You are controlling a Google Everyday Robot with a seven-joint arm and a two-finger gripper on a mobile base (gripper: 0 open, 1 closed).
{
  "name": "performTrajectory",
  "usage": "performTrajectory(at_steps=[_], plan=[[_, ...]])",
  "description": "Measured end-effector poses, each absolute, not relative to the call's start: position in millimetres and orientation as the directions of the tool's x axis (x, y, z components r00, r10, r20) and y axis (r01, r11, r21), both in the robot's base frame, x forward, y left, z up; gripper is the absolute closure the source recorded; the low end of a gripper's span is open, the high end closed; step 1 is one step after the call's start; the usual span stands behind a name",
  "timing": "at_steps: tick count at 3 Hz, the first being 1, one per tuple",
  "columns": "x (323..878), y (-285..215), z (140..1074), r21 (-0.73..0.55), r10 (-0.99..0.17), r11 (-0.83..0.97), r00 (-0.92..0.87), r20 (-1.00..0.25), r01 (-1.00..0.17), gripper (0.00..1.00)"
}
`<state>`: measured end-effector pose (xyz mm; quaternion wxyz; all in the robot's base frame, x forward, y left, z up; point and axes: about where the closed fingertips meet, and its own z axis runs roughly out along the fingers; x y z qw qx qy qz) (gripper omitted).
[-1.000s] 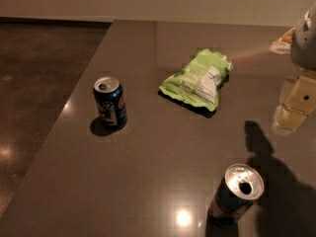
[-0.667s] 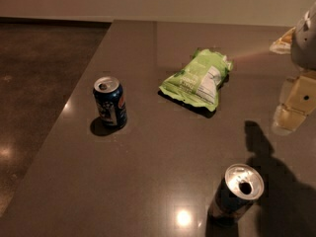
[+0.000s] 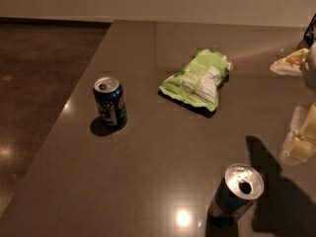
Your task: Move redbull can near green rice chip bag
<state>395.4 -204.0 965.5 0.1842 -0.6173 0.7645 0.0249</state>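
My gripper (image 3: 299, 141) hovers right of the slim can (image 3: 236, 194), well apart from the green bag (image 3: 196, 81); its grip I cannot tell

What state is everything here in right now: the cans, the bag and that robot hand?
redbull can: upright, tab hole showing, untouched, apart from the bag.
green rice chip bag: lying flat, crinkled, label panel up.
wider blue can: upright, standing alone on the left.
gripper: at the right edge, touching neither can nor bag.
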Motion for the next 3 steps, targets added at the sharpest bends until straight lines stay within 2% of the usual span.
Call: performTrajectory(at_steps=[3], plan=[[319.0,-169.2,934.1,-0.155,-0.864,0.149,-0.052,-0.501,-0.977,0.00]])
